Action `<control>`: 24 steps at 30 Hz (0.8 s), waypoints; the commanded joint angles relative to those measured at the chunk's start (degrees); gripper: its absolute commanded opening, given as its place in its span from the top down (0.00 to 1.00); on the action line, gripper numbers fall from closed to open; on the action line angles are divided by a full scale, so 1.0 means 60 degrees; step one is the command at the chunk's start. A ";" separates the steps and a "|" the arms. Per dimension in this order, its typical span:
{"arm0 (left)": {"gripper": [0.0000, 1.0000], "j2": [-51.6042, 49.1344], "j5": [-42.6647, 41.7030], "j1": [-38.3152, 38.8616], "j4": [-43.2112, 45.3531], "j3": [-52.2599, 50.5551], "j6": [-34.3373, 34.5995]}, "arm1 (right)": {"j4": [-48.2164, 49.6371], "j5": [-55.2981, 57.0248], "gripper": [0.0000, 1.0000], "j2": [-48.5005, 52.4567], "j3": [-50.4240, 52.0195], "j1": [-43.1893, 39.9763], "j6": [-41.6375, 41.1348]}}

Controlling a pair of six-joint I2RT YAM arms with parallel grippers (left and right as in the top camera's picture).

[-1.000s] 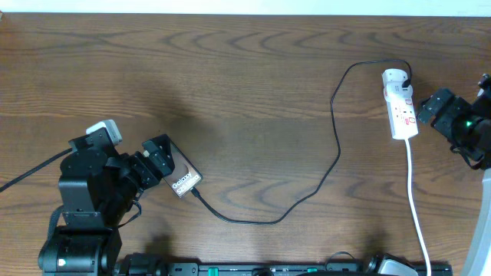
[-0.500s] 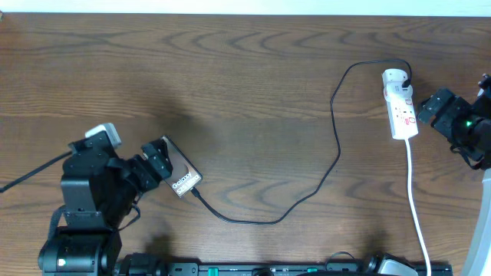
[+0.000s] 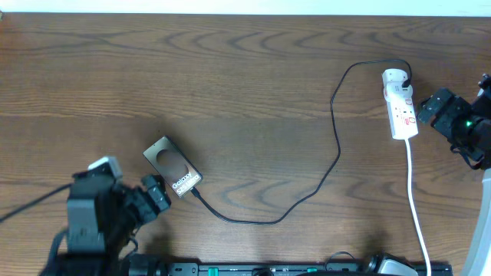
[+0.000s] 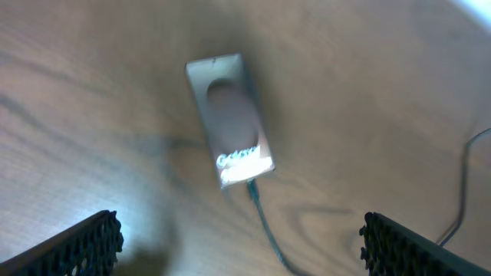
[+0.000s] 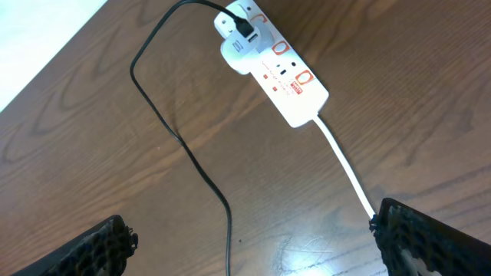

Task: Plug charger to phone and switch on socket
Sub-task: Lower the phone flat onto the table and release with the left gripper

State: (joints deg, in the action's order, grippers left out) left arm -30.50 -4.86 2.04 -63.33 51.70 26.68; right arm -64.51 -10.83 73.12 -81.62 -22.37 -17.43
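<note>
The phone (image 3: 173, 165) lies flat on the wooden table, front left, with its "Galaxy" lettering showing; in the left wrist view (image 4: 230, 115) it is blurred. The charger's black cable (image 3: 335, 146) meets the phone's lower end at its connector tip (image 3: 196, 192) and runs in a long curve to the socket (image 3: 400, 103). My left gripper (image 3: 156, 198) is open and empty, just front-left of the phone, not touching it. My right gripper (image 3: 428, 109) is open and empty, just right of the socket. The right wrist view shows the socket (image 5: 280, 73) and the cable (image 5: 184, 146).
The socket's thicker white cord (image 3: 415, 199) runs from the strip to the table's front edge; it also shows in the right wrist view (image 5: 345, 165). The black cable loops across the table's middle right. A dark rail lies along the front edge.
My left arm has pulled back from the phone toward the front left, uncovering it. The phone, cable and right arm have not moved.
</note>
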 commanded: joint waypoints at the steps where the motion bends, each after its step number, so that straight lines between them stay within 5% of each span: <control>1: 0.02 0.1348 0.0255 0.0040 0.0539 -0.0663 -0.0189 | -0.0011 0.0033 0.01 0.0000 -0.0018 -0.0007 -0.0091; 9: 0.02 0.4484 0.0532 0.0040 0.5319 -0.3639 -0.0200 | -0.0011 0.0033 0.01 0.0000 -0.0018 -0.0007 -0.0091; 15: 0.02 0.5027 0.1381 0.0040 1.0225 -0.6433 -0.0200 | -0.0011 0.0033 0.01 0.0000 -0.0018 -0.0007 -0.0095; 20: 0.02 0.5071 0.2350 0.0040 1.2371 -0.7901 -0.0197 | -0.0011 0.0033 0.01 0.0000 -0.0018 -0.0007 -0.0091; 24: 0.02 0.5071 0.2936 0.0040 1.2535 -0.8579 -0.0197 | -0.0011 0.0033 0.01 0.0000 -0.0018 -0.0007 -0.0095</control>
State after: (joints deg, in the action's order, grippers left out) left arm -0.58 7.97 2.04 12.25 1.65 26.48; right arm -64.58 -10.76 73.12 -81.58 -22.37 -17.45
